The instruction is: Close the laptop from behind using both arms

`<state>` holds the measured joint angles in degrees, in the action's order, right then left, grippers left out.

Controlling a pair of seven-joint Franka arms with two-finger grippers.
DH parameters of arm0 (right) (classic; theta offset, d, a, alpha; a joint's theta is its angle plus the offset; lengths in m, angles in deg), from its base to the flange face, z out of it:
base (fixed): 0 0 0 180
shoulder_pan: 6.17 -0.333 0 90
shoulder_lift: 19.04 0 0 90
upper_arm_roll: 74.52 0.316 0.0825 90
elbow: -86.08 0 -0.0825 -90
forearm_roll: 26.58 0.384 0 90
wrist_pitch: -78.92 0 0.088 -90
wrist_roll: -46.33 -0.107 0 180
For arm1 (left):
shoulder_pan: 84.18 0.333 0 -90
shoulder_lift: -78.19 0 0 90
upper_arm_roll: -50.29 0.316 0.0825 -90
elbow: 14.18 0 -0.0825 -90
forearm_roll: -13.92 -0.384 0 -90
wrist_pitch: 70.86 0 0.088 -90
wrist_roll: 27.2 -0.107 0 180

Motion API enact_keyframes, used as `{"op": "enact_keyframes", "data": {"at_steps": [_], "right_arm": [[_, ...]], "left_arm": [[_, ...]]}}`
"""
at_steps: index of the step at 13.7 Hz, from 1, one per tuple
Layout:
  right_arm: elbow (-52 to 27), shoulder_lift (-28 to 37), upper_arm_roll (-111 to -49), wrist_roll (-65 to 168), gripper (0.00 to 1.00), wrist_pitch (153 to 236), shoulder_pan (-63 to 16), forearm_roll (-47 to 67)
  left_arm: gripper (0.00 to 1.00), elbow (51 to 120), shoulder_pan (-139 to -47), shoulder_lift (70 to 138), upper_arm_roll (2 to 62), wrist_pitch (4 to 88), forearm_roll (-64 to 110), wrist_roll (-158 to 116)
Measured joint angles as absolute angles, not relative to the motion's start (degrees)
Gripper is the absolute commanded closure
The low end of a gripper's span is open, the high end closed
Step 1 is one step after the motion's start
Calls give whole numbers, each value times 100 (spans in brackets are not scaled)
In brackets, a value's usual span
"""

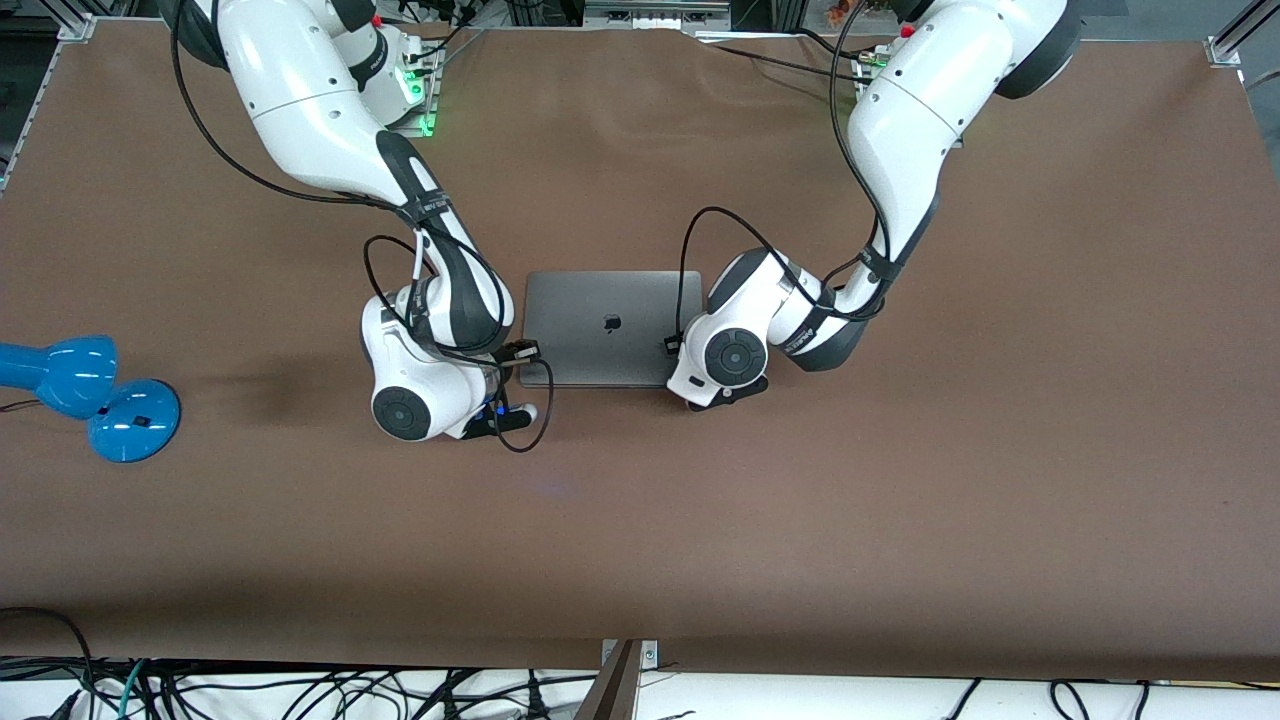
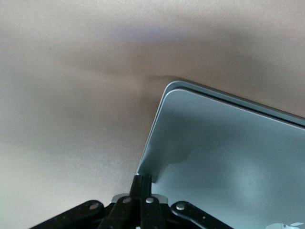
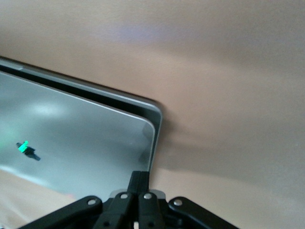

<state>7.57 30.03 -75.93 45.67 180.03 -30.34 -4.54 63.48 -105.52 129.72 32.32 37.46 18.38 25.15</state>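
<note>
The space-grey laptop (image 1: 610, 325) lies in the middle of the brown table, its lid with the dark apple logo almost flat; both wrist views show a thin dark gap between lid and base. My right gripper (image 1: 522, 352) is shut, its fingertips on the lid's edge at the right arm's end, near the corner nearest the front camera. My left gripper (image 1: 672, 346) is shut and rests on the lid's edge at the left arm's end. The left wrist view shows the shut gripper (image 2: 143, 183) at the lid (image 2: 228, 152). The right wrist view shows the same: gripper (image 3: 139, 180), lid (image 3: 71, 143).
A blue object with a round base (image 1: 90, 390) lies at the right arm's end of the table. Black cables (image 1: 300, 690) run under the table's edge nearest the front camera. Brown table surface (image 1: 900, 500) surrounds the laptop.
</note>
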Motion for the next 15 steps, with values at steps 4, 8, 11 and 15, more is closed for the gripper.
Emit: {"op": "enact_keyframes", "data": {"at_steps": [4,8,11,15], "right_arm": [[757,3081,-7586,4599,100,18154,-3048,-467],[757,3101,-7584,4608,100,18189,-3058,-484],[757,3101,-7583,4611,100,18193,-3059,-485],[866,3101,-7582,4602,74,18185,-3060,-484]], "left_arm": [[100,6340,-10556,13007,3237,3771,1836,2515],[80,6334,-10556,13010,3238,3771,1835,2515],[7,6261,-10553,13009,3244,3772,1833,2515],[0,6123,-10521,12914,3263,3731,1792,2507]]}}
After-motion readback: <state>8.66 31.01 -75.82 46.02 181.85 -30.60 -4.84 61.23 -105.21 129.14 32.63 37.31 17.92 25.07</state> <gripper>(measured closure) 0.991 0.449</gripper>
